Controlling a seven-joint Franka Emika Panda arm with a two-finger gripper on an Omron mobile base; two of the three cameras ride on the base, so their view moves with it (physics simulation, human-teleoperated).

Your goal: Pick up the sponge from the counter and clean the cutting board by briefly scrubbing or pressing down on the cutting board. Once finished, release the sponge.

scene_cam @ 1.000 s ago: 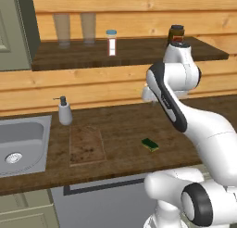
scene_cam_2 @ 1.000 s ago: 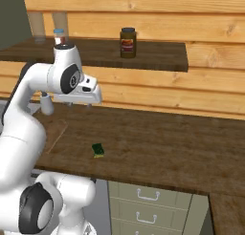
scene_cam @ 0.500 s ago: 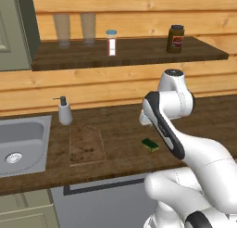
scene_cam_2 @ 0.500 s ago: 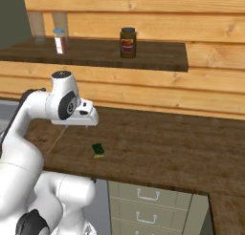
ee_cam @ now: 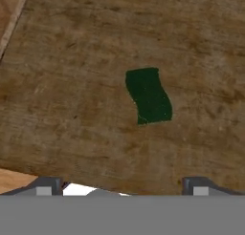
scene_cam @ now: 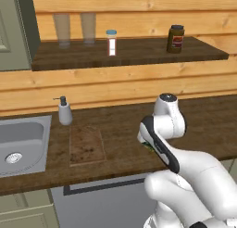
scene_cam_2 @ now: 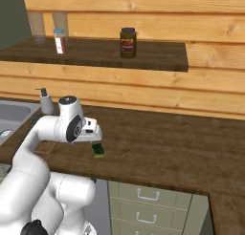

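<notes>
The arm bends forward over the counter [scene_cam_2: 182, 148] with its hand pointing straight down. The claw [ee_cam: 122, 184] is released, its two fingertips [ee_cam: 45, 186] standing wide apart above the wood and gripping nothing. The sponge [ee_cam: 148, 95] lies flat on the counter directly below the hand, green side up, between the lines of the fingers but apart from them. It sits near the front edge, to the right of the cutting board [scene_cam: 86, 144]. Farther left are the soap dispenser [scene_cam: 65, 112] and the sink [scene_cam: 21, 143].
</notes>
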